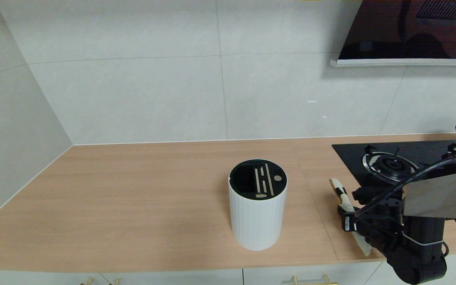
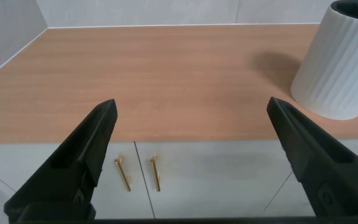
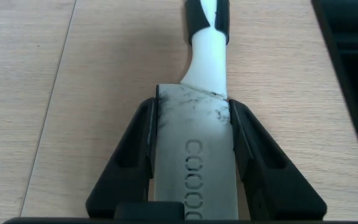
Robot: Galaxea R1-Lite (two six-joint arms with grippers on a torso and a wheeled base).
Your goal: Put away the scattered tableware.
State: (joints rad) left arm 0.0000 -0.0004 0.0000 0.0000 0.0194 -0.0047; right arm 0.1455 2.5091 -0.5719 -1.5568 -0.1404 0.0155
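One knife [image 1: 342, 196] is the only loose piece of tableware. It sits at the right end of the wooden table [image 1: 133, 198], just beside the front left corner of the black stove [image 1: 386, 164], with its white and black handle pointing toward the back wall and its blade toward the front edge. The right gripper [image 1: 350, 221] is down over it. In the right wrist view, the knife [image 3: 194, 155] has its flat grey blade filling the gap of the right gripper [image 3: 193, 109], and the two black jaws press against its sides just behind the handle, clamped on it. Whether the knife rests on the table or hangs just above it cannot be told.

A white ribbed holder [image 1: 256, 213] stands upright near the middle of the table, well apart from the knife. Its black top has several narrow slots and a larger opening.

The left gripper [image 2: 191, 106] hangs off the front edge of the table, above the white cupboard doors with their gold handles [image 2: 123, 174]. Its jaws are wide apart with nothing between them. The holder [image 2: 340, 68] stands off to one side of it.
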